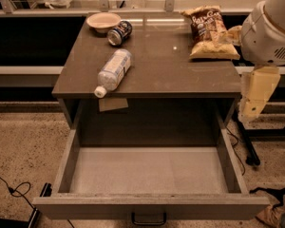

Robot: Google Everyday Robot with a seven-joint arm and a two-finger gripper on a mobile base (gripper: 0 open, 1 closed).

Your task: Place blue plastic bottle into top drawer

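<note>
The blue plastic bottle (115,70) lies on its side on the brown table top (175,72), near the front left edge, with its white cap pointing toward the front. The top drawer (149,205) is pulled fully open below the table. Its pale grey floor is bare and its dark loop handle (148,219) shows at the bottom edge. My arm (268,32) shows at the right edge as a white rounded joint with a cream link (257,91) hanging beside the table's right side. My gripper is in view at the right.
A dark soda can (119,33) lies next to a pale bowl (103,21) at the back left of the table. A chip bag (210,32) lies at the back right, close to my arm. Cables (14,191) lie on the floor at the left.
</note>
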